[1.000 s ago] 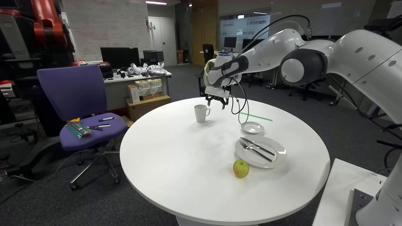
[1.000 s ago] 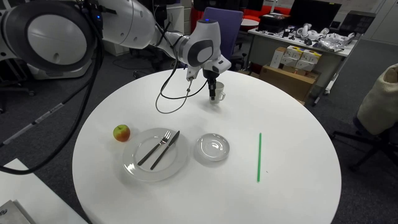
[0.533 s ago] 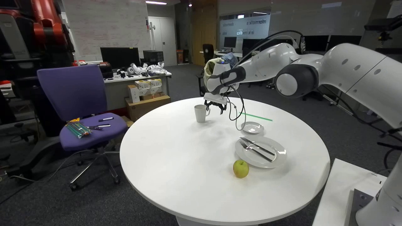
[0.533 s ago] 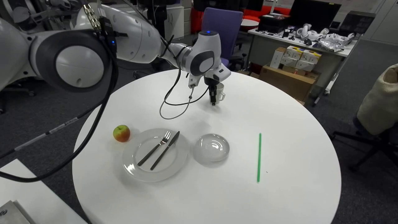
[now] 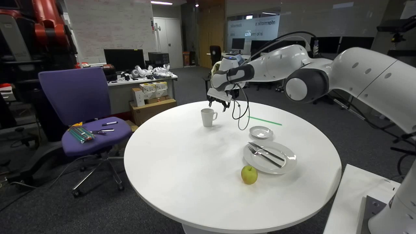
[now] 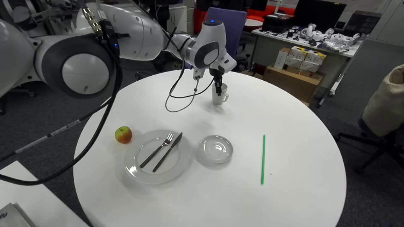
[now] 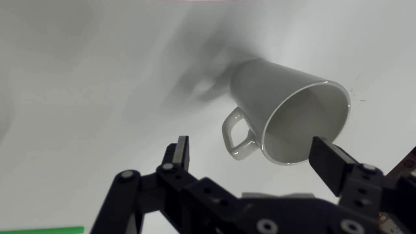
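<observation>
While the white handled mug (image 7: pixel 260 87) is standing upright in its unchanged spot on the round table (image 6: pixel 284 195), the Robotiq gripper (image 5: pixel 217 107) is hanging near it, higher than 0.5 s ago. Its 2 fingers (image 7: pixel 327 162) are standing spread wide, gripping nothing; in the wrist view, 1 is partly covering the mug. The apple (image 6: pixel 123 135), the saucer (image 6: pixel 216 148) and the dinner plate (image 6: pixel 132 155) are keeping their places.

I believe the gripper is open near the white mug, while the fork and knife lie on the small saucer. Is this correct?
Not quite: the fork and knife lie on the large plate, as both exterior views show. The gripper is indeed open near the white mug.
</observation>
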{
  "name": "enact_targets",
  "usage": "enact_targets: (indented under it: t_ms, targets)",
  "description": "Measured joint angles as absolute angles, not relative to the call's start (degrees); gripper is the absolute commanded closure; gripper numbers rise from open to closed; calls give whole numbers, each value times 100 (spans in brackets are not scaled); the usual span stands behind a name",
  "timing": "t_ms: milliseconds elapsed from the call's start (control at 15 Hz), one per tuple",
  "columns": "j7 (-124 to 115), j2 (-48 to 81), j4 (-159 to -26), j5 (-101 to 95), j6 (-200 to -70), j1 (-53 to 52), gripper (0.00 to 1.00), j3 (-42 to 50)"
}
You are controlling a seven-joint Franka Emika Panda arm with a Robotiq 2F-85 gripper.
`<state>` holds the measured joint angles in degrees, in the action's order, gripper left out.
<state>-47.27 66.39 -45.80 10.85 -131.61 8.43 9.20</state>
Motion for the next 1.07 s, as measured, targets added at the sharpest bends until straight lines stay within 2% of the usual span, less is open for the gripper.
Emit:
enact_targets:
  t_ms: [533,600,667,733,1067]
  targets:
    - [-4728,7013,-4170,1101,-13132,876,1,910]
    - [-4728,7062,-4125,1101,-13130,889,10,903]
    - [-4728,7108,-4070,1102,-13117,904,26,895]
    - [-4728,7149,-4027,1103,-13100,916,28,889]
    - [-4728,7219,-3910,1113,-13012,975,67,870]
